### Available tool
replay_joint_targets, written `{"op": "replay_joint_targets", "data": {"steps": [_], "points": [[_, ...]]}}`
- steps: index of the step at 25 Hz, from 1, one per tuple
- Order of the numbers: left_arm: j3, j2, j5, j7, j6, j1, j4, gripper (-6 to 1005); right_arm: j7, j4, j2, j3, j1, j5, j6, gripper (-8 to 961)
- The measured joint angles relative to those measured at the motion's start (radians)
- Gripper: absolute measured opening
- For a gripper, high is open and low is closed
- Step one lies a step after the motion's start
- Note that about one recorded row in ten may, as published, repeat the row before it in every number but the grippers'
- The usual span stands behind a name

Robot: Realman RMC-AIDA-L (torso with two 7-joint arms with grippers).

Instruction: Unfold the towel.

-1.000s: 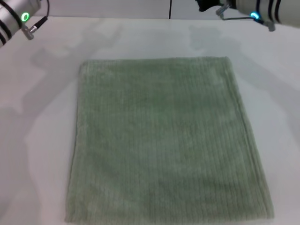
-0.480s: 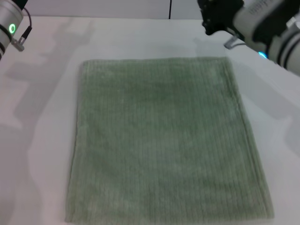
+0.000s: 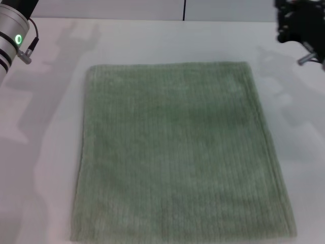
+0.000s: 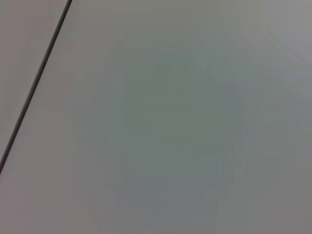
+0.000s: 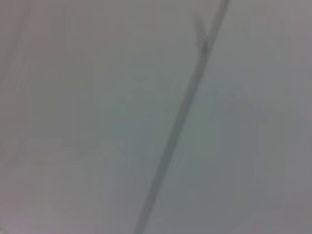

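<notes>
The white counter (image 3: 152,40) fills the head view, a pale wall with one dark vertical seam behind it. The towel (image 3: 177,152) lies flat and fully spread at the counter's middle, reaching toward its near edge, no fold visible. The right arm (image 3: 299,23) has swung from above the far edge out to the far right corner; the left arm (image 3: 12,33) has edged in at the far left corner. Both stand clear of the cloth, so the unfolding looks done. Neither gripper's jaw state can be told.
</notes>
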Motion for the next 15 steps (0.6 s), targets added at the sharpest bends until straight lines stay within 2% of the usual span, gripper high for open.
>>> {"op": "replay_joint_targets", "data": {"steps": [5,7,15], "points": [[0.004,-0.002,-0.038,0.024,0.001,-0.012,-0.022,710,-0.024,0.071,-0.006,0.179,-0.006,-0.002,0.059,-1],[0.005,-0.003,-0.040,0.026,0.001,-0.014,-0.024,710,-0.025,0.073,-0.010,0.215,-0.016,-0.004,0.059,-1],[0.000,-0.003,-0.055,0.039,0.001,-0.037,-0.044,710,-0.025,0.071,-0.019,0.217,-0.034,-0.014,0.071,-1]]}}
